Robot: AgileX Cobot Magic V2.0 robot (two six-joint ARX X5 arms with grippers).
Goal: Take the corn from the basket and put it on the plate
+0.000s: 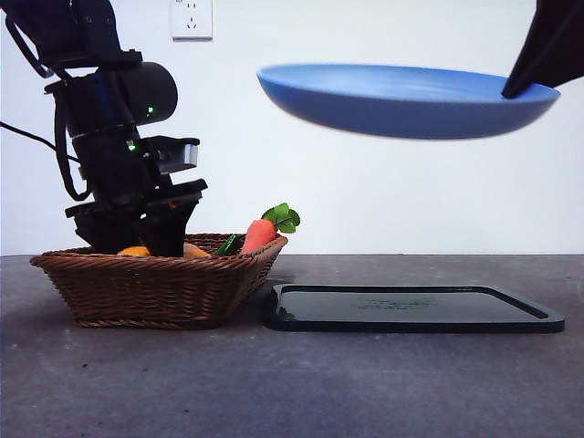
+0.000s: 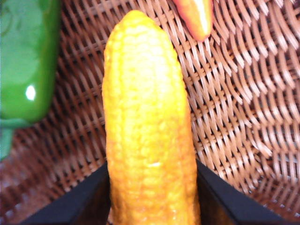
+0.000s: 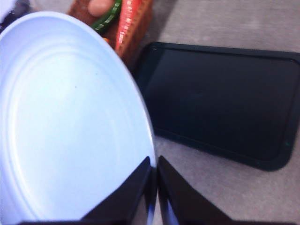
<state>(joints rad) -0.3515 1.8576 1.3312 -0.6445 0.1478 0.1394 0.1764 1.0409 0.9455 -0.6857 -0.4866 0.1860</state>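
Observation:
The corn (image 2: 147, 131) lies in the wicker basket (image 1: 155, 287), a yellow-orange cob; in the front view only bits of it (image 1: 137, 250) peek over the rim. My left gripper (image 2: 152, 197) is down inside the basket with a jaw against each side of the cob, shut on it; in the front view that gripper (image 1: 151, 233) reaches in from above. High at the right, the light-blue plate (image 1: 401, 99) hangs in the air, tilted slightly, my right gripper (image 3: 153, 185) shut on its rim (image 3: 151, 173); that gripper (image 1: 525, 84) enters from the top right corner.
A carrot with green leaves (image 1: 263, 230) leans on the basket's right rim. A green vegetable (image 2: 23, 61) lies beside the corn. A flat black tray (image 1: 411, 308) rests on the table to the right of the basket, below the plate.

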